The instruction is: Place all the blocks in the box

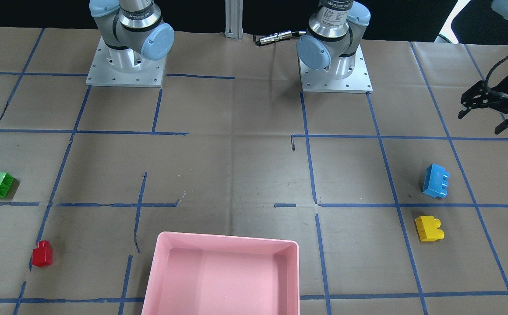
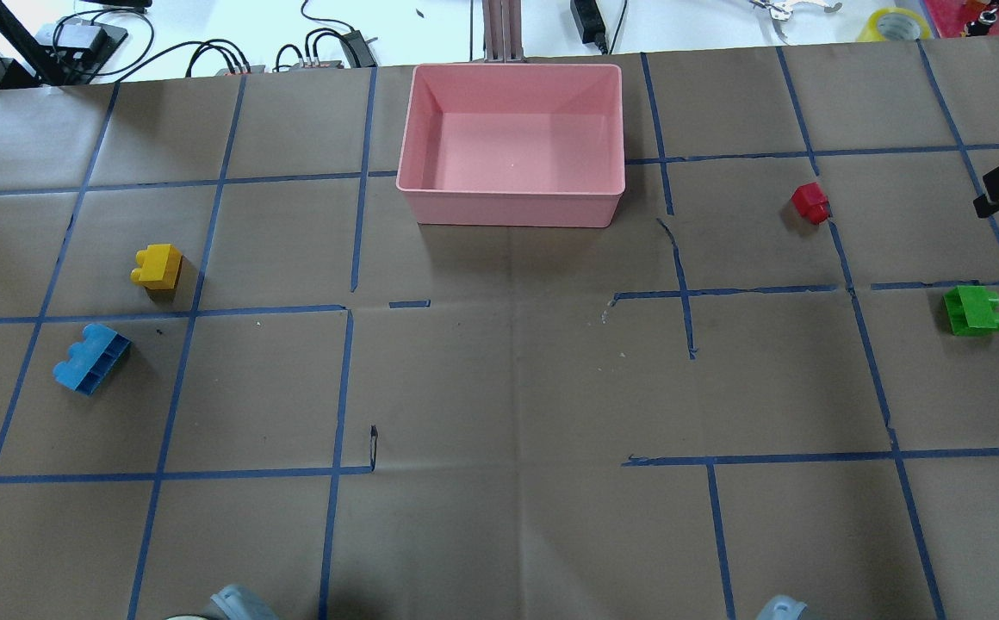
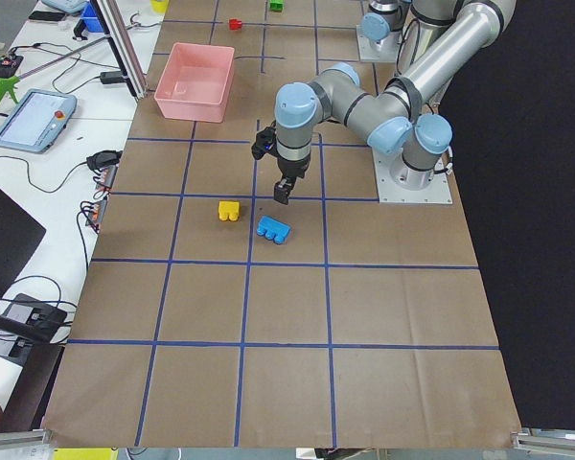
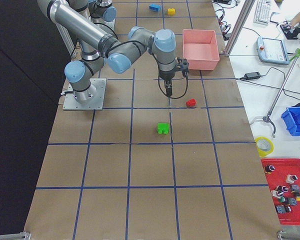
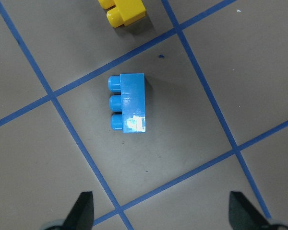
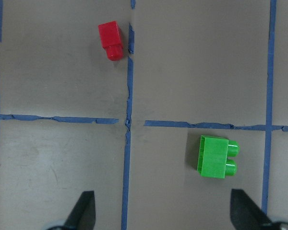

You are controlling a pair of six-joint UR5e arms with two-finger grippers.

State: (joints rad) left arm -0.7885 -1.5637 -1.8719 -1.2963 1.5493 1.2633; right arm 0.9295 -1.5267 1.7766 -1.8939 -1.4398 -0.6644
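The pink box (image 2: 512,208) stands empty at the far middle of the table. The blue block (image 5: 129,103) and the yellow block (image 5: 125,10) lie on the robot's left side. My left gripper (image 5: 163,213) hovers open and empty above and just short of the blue block (image 1: 435,180). The green block (image 6: 216,156) and the red block (image 6: 110,40) lie on the right side. My right gripper (image 6: 164,213) hovers open and empty above the table, near the green block (image 2: 973,310). All the blocks lie on their sides on the paper.
Brown paper with blue tape lines covers the table (image 2: 499,387). The two arm bases (image 1: 125,57) stand at the robot's edge. Cables and tools (image 2: 327,47) lie beyond the far edge, behind the box.
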